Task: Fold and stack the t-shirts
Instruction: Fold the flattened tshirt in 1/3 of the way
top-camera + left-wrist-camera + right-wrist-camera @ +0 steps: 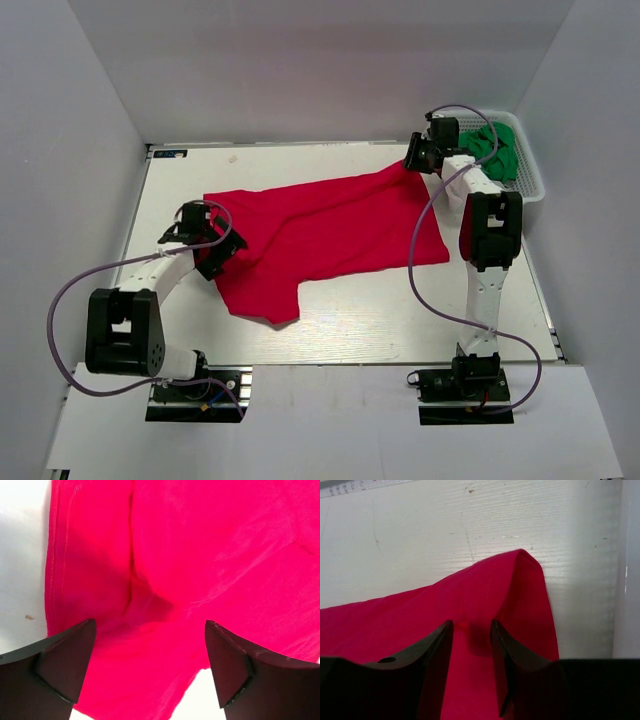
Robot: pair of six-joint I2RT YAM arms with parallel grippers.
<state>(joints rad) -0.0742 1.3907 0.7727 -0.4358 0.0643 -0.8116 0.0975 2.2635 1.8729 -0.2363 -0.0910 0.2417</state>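
One bright red t-shirt (320, 235) lies spread across the middle of the table. My left gripper (205, 238) hovers over its left part, jaws wide open with nothing between them. In the left wrist view, red cloth (175, 570) fills the space under the fingers (65, 660). My right gripper (415, 155) is at the shirt's far right corner. In the right wrist view, its fingers (432, 650) stand close together around a ridge of red fabric (470, 610), and the corner (522, 562) pokes out beyond them.
A white lattice basket (530, 175) stands at the far right with a green garment (495, 150) in it, just behind the right gripper. White walls close in the table on three sides. The right arm's cable loops over the shirt's right edge (420, 240).
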